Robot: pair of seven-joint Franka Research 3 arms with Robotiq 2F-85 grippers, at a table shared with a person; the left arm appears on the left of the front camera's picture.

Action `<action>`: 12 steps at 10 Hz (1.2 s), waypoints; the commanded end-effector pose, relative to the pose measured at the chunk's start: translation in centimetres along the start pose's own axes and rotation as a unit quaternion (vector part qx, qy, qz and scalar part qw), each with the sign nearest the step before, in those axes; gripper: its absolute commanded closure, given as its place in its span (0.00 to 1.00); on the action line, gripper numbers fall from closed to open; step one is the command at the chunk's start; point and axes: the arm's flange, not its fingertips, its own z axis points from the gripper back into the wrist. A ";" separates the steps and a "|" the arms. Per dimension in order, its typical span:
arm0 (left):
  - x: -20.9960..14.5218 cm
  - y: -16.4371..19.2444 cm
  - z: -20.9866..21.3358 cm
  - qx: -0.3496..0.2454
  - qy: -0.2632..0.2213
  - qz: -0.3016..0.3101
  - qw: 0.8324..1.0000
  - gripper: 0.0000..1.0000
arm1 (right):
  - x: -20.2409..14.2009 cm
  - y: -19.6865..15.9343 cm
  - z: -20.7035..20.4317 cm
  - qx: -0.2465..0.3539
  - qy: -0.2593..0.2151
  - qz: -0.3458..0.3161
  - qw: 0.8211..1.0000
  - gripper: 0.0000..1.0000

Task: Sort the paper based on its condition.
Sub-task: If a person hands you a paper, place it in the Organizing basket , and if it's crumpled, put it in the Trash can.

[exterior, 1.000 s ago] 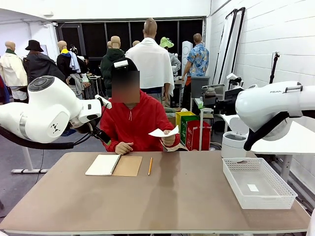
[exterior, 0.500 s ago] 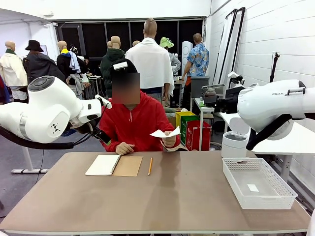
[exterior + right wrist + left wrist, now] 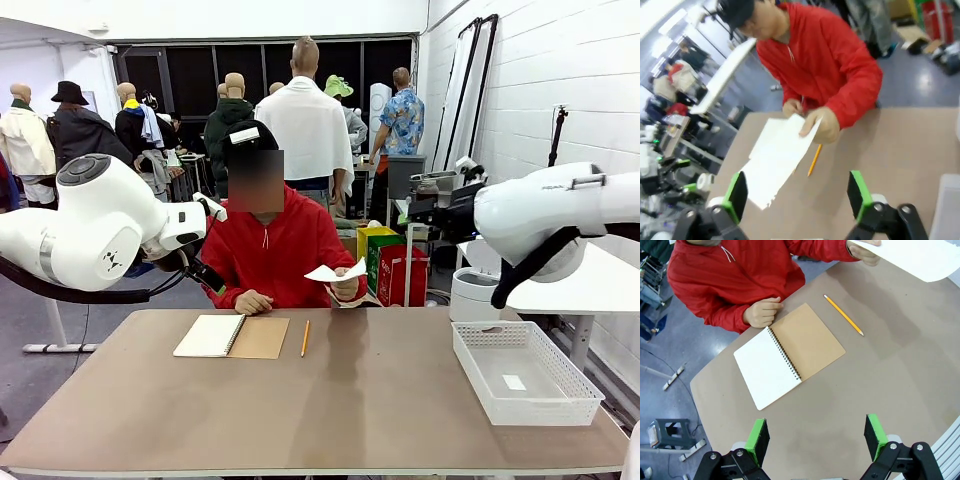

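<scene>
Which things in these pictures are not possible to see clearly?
Paper's condition: too small in the front view, blurred in the right wrist view.
Paper in the left wrist view: cut off by the picture's edges.
White piece in the basket: too small, front view.

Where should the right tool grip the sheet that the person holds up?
Probably at the free near end of the sheet, away from the hand pinching its far end. It hangs clear of the table toward the robot, so the open right tool can come straight in.
</scene>
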 end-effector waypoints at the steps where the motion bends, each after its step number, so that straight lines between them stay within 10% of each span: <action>1: 0.0 0.0 0.0 0.000 0.001 -0.002 1.000 0.00 | 0.6 -0.5 -2.9 -0.014 0.037 -0.085 0.996 0.00; 7: 0.0 0.0 0.0 0.000 0.001 -0.002 1.000 0.00 | -0.5 -5.6 -10.3 -0.004 0.151 -0.316 0.937 0.00; 12: 0.0 0.0 0.0 0.000 0.001 -0.002 1.000 0.00 | -1.3 -5.3 -9.5 0.002 0.167 -0.333 0.928 0.00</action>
